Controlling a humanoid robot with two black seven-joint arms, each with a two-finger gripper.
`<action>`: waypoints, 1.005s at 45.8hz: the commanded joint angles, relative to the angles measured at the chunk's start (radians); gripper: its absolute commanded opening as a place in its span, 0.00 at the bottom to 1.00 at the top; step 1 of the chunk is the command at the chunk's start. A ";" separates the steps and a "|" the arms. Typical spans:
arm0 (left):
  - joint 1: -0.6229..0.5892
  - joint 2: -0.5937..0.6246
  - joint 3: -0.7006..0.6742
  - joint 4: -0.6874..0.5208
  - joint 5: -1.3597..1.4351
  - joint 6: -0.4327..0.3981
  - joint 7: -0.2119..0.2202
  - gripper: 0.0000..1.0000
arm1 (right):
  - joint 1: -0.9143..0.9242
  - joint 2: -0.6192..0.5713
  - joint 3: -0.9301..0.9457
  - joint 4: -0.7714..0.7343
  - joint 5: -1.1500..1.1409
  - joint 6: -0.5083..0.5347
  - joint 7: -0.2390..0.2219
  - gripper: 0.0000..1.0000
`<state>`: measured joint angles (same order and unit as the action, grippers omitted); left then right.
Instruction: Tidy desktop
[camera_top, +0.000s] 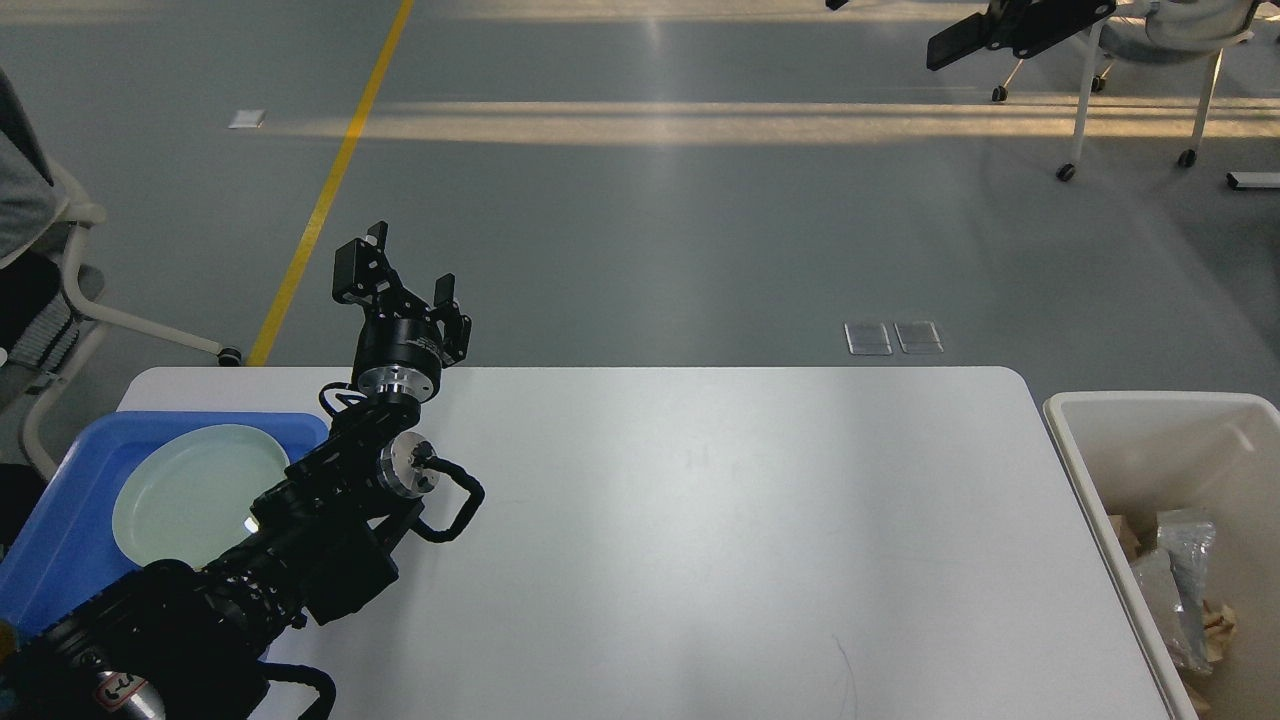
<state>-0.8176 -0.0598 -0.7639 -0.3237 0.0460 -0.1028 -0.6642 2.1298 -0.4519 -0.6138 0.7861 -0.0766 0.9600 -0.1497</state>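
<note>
The white desktop (700, 520) fills the lower middle of the head view and its bare surface carries nothing loose. My left gripper (400, 278) is raised over the table's far left edge, open and empty, fingers pointing up and away. My right gripper (885, 28) is high at the top edge of the view, mostly cut off. One finger (960, 45) and the tip of the other show apart, with nothing between them.
A blue tray (50, 540) at the table's left end holds a pale green plate (195, 490). An off-white bin (1100, 440) beside the right end holds crumpled wrappers (1175, 580). Chairs stand at far left (70, 290) and top right (1130, 60).
</note>
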 joint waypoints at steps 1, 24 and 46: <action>0.000 0.000 0.000 0.000 0.000 0.000 0.000 0.99 | -0.143 0.122 0.045 -0.220 0.000 0.000 -0.001 0.98; 0.000 0.000 0.000 0.002 0.000 0.000 0.000 0.99 | -0.568 0.377 0.265 -0.637 0.073 -0.424 -0.001 0.98; 0.000 0.000 0.000 0.000 0.000 0.000 0.000 0.99 | -0.818 0.492 0.703 -0.640 0.141 -0.748 0.010 1.00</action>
<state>-0.8176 -0.0598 -0.7639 -0.3237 0.0460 -0.1028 -0.6642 1.3649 0.0182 -0.0215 0.1456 0.0529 0.2153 -0.1397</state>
